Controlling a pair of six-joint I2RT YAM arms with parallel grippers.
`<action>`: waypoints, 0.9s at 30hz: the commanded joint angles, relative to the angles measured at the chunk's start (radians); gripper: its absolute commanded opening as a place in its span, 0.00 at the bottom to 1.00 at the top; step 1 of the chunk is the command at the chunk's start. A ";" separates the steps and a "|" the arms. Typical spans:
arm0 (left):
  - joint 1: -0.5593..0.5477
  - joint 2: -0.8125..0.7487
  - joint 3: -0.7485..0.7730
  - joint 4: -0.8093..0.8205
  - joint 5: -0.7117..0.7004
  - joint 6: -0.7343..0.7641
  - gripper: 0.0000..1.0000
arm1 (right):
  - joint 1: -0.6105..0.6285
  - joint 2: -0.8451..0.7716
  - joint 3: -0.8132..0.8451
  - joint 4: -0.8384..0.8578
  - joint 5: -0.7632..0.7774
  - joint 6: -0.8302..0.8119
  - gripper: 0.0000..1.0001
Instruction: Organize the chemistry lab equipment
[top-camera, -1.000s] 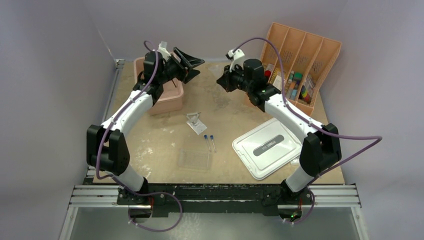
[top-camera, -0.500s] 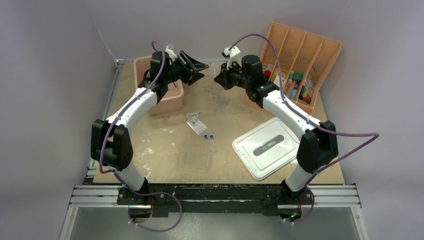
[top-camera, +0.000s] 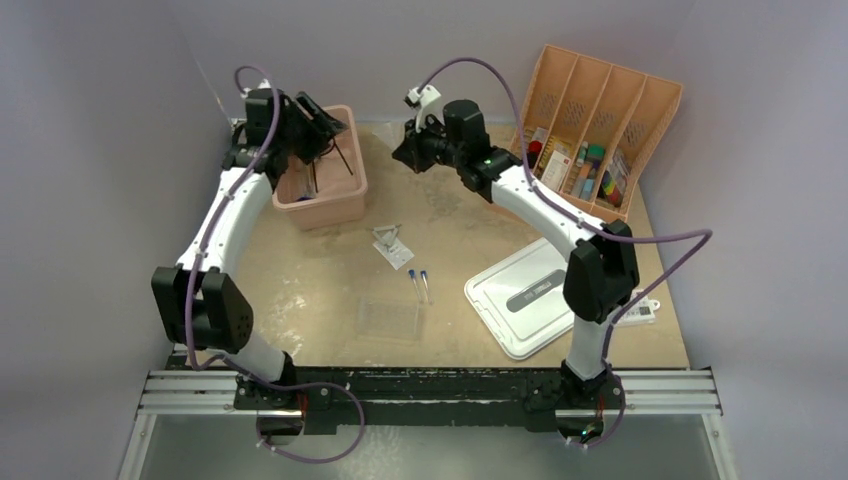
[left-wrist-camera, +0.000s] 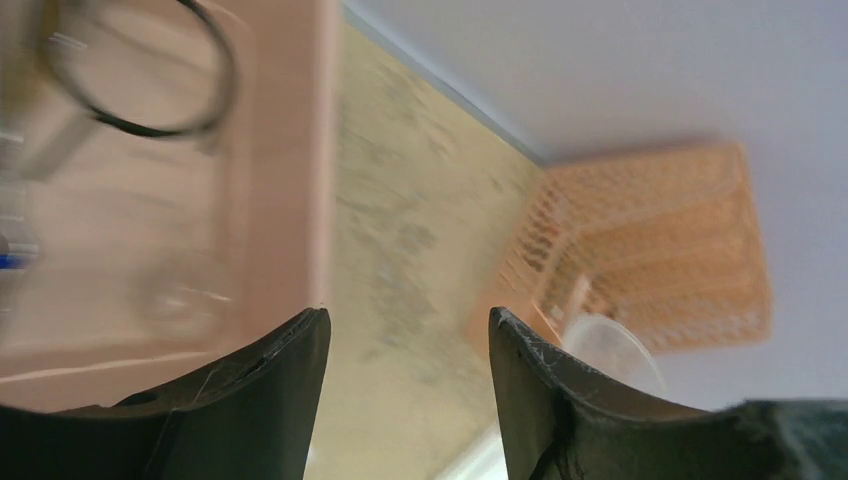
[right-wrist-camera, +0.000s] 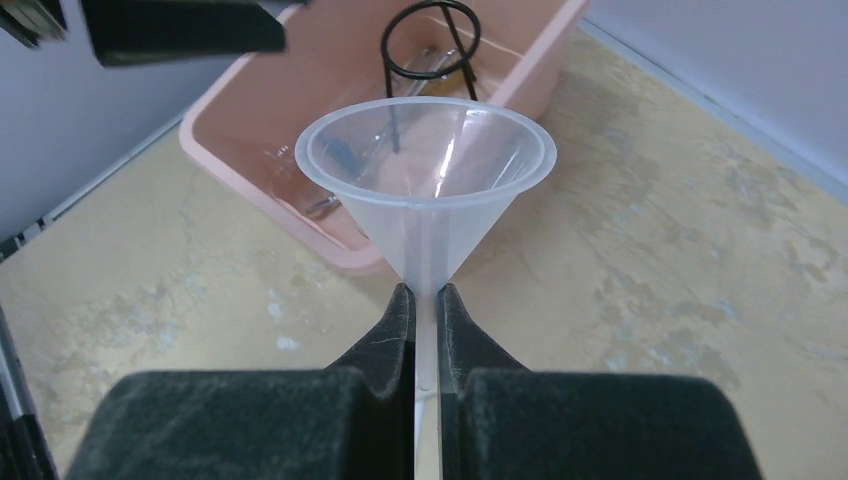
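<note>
My right gripper is clamped on the stem of a clear funnel. The funnel's long axis runs straight out along the fingers. In the wrist view its wide mouth faces 12 o'clock, toward the pink bin. That bin sits at 11 o'clock on the bench. A black wire ring on a stem stands upright in it beside clear glassware with a touch of blue. My left gripper hangs over the bin's rim, jaws apart and holding nothing.

At 1 o'clock an orange organizer leans back, with small coloured items in its compartments. Two blue-capped thin tubes lie side by side near the bench's middle. A wire triangle lies just toward 11 o'clock of them, and a clear plastic tray toward 6 o'clock. A white lid lies flat at 4 o'clock. Only open bench lies between the funnel and the bin.
</note>
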 joint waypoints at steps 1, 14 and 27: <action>0.043 -0.108 0.073 -0.204 -0.384 0.203 0.59 | 0.041 0.062 0.127 0.008 0.026 0.076 0.00; 0.098 -0.180 -0.085 -0.263 -0.707 0.271 0.60 | 0.147 0.294 0.353 -0.042 0.051 0.114 0.00; 0.105 -0.127 -0.057 -0.273 -0.652 0.256 0.59 | 0.156 0.481 0.514 -0.079 0.104 0.103 0.00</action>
